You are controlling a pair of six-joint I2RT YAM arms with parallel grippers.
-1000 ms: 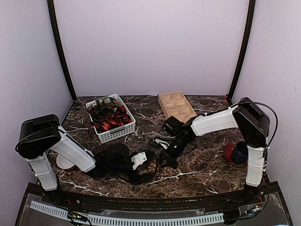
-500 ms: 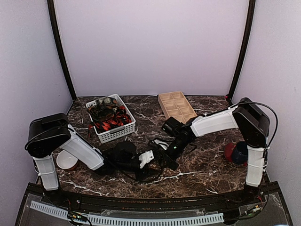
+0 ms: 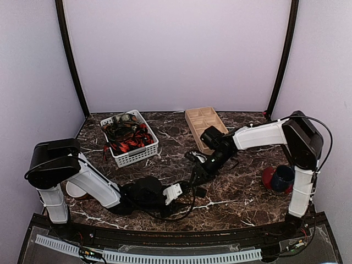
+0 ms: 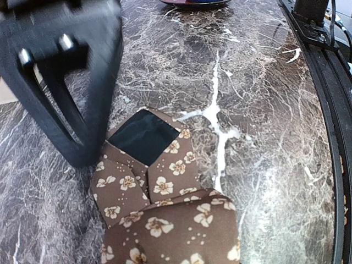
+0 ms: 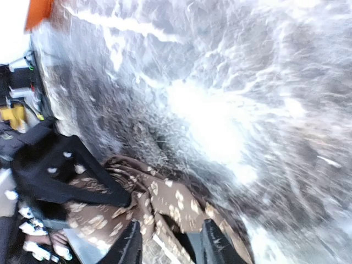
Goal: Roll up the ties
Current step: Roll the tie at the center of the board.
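Observation:
A brown tie (image 4: pixel 165 220) with small cream flowers lies folded on the marble. Its pointed end (image 4: pixel 144 137) shows a black lining. In the left wrist view the fabric bunches up into my left gripper (image 3: pixel 175 193), which is shut on it; its own fingertips are out of that view. My right gripper (image 5: pixel 171 247) is open, its two black fingertips (image 5: pixel 132 247) apart just above the tie's end (image 5: pixel 165 203). One right finger (image 4: pixel 71 82) stands blurred beside the fold. More ties (image 3: pixel 129 138), red-and-black ones, fill the basket.
The white basket (image 3: pixel 137 157) stands at the back left and a wooden compartment tray (image 3: pixel 206 125) at the back centre. A dark cup on a red plate (image 3: pixel 280 179) is near the right arm's base. A white bowl (image 3: pixel 74 190) sits under the left arm.
My left gripper has closed on the brown tie. My right gripper has opened, let go of the tie and drawn back toward the wooden tray.

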